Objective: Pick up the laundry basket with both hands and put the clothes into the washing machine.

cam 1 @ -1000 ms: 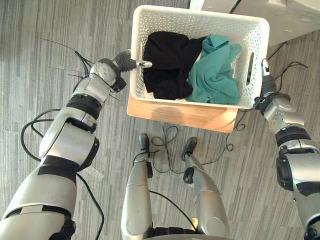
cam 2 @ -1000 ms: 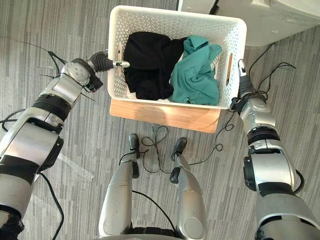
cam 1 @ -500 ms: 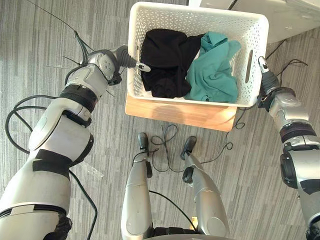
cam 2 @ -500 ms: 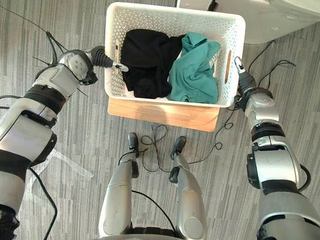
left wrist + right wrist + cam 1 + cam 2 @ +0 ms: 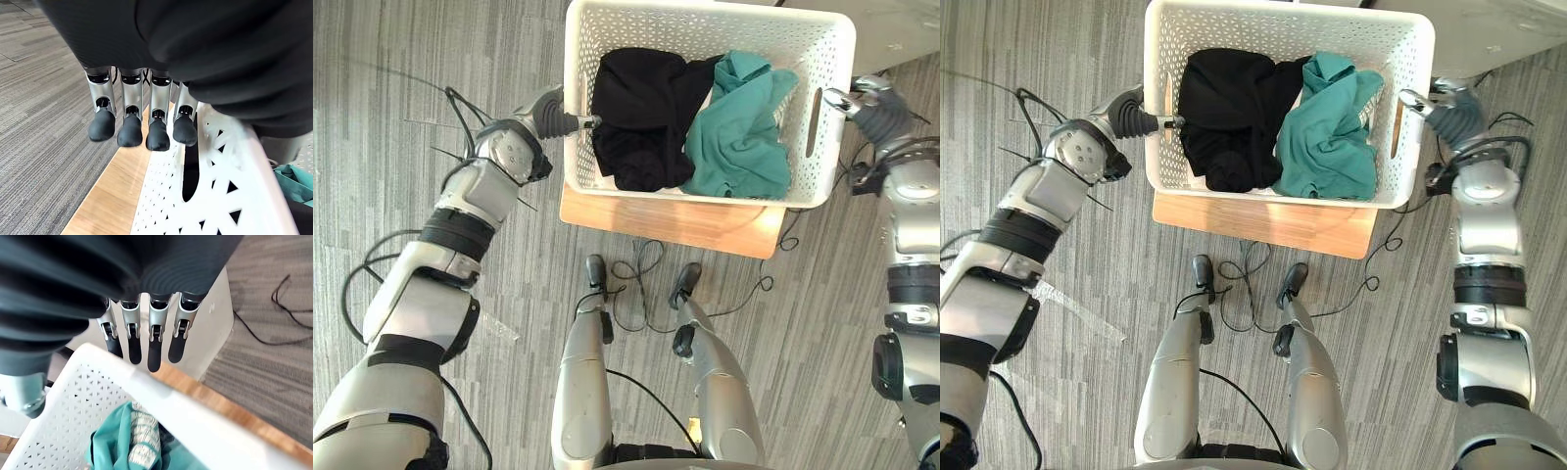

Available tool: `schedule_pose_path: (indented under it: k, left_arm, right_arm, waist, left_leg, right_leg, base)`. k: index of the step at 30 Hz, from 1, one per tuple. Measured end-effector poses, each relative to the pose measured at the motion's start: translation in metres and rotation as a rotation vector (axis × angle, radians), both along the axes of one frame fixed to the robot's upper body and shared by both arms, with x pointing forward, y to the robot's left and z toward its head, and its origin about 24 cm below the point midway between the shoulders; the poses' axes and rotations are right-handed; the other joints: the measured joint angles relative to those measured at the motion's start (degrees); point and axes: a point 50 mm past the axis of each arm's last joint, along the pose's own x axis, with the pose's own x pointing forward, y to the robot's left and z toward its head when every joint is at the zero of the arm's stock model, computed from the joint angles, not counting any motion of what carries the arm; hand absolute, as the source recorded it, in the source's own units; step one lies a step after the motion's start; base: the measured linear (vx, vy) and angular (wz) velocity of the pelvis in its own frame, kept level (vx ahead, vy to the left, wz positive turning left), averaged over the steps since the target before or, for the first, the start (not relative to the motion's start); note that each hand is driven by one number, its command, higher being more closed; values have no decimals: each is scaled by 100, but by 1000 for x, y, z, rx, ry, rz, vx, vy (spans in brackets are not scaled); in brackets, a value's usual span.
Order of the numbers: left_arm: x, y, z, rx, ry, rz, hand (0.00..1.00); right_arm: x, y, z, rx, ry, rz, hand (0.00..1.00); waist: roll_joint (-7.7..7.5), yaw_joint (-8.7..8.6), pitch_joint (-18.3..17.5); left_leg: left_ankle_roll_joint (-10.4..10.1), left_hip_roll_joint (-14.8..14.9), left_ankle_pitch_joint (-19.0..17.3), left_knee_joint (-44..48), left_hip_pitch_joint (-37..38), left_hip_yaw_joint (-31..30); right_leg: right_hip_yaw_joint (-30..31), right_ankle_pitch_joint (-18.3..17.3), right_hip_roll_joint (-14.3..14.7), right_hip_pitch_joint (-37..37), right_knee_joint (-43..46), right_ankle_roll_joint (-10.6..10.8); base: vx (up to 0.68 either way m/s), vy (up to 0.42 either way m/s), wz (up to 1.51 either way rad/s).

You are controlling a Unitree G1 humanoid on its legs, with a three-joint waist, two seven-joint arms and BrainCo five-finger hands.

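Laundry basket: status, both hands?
Left hand open, fingers straight beside left handle slot. Right hand open at right rim. No grip yet: white perforated plastic laundry basket on wooden platform, black and teal clothes inside.

The basket point(image 5: 705, 29) is a white perforated plastic tub with a slot handle point(image 5: 815, 122) in each short side, sitting upright and level on a low wooden board point(image 5: 671, 220) on the grey floor. Inside there's a crumpled black garment point(image 5: 641, 117) heaped on the left half and a teal one point(image 5: 739, 132) bunched up on the right, the two touching in the middle and lying well below the rim. Just past the basket's far right corner there's a pale bit of what looks like the washer point(image 5: 1498, 29), but I can't make out its door.
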Motion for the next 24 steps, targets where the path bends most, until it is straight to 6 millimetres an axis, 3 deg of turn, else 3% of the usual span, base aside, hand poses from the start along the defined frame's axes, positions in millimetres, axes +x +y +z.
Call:
schedule_pose_path:
  k: [5,8,11,18,19,24]
  left_arm:
    - [-10,-3,-14,-81,-12,6,100]
    - [-16,-16,-19,-102,-32,-22,100]
    - [-19,-16,-24,-116,-27,-13,100]
    - [-26,-28,-19,-109,-54,-53,100]
    - [-26,-28,-18,-110,-57,-54,100]
    - [-26,-23,-17,-136,-62,-38,100]
  right_arm:
    - [-27,-3,4,-107,-57,-119,100]
    - [-45,-4,23,-188,-137,-185,100]
    - [-52,-2,31,-213,-175,-192,100]
    - [-53,-6,11,-228,-89,-193,100]
    - [-53,-7,10,-228,-83,-192,0]
    - [-54,-13,9,-209,-81,-211,0]
  waist:
    - [0,-5,0]
    - [2,-6,-2]
    - [3,-18,-3]
    - [12,-10,-8]
    - [12,-12,-8]
    - [12,-13,-8]
  left_leg:
    - [0,-16,0,-11,28,7]
    - [2,-24,1,-16,45,6]
    - [3,-29,2,-17,55,7]
    - [67,-96,48,-79,54,-5]
    - [68,-114,48,-80,54,-4]
    - [68,-126,48,-80,49,-15]
  right_leg:
    - [12,-25,-21,1,43,35]
    - [21,-25,-28,2,63,34]
    - [30,-26,-33,2,79,32]
    - [9,-27,-97,-24,106,30]
    - [5,-27,-118,-24,112,30]
    - [-7,-27,-127,-24,111,29]
  base:
    - [23,-6,0]
    - [0,0,0]
    - [0,0,0]
    - [1,0,3]
    - [11,7,5]
    - [10,-1,1]
